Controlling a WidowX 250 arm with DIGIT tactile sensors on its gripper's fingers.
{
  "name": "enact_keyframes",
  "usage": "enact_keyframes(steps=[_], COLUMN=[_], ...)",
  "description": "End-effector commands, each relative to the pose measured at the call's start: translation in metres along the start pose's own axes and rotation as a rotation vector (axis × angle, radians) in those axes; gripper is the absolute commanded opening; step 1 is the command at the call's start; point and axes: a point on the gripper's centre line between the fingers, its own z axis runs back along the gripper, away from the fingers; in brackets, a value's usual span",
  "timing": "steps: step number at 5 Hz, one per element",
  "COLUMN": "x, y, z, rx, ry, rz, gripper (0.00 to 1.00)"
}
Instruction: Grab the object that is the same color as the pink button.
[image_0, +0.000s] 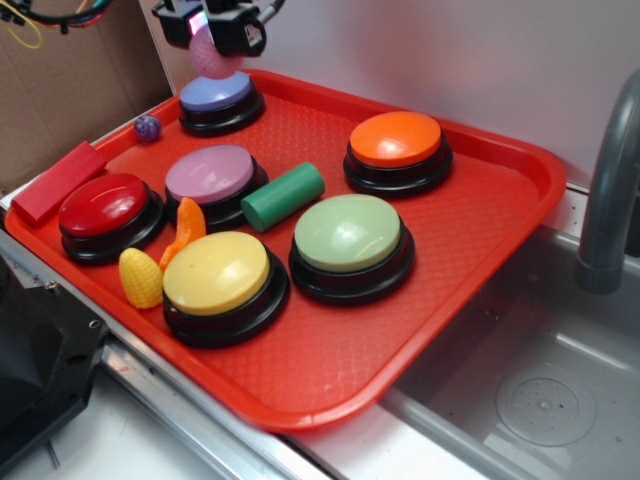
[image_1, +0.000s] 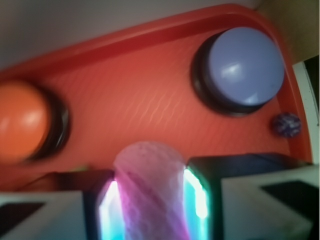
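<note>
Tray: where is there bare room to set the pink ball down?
Widest bare patch on the tray: right of the green button, below the orange button. A smaller one lies between the blue-purple button and the orange one. The left side around the pink button is crowded. The end effector holds the pink ball.

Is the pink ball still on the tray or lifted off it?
Lifted: the pink ball sits clamped in the tool, above the blue-purple button.
</note>
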Motion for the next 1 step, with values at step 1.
enact_keyframes(steps=[1], x=[-0.0383], y=[-0.0084], z=[0.024], rx=[-0.073], ry=[-0.082], rz=[-0.169], gripper=[0.0])
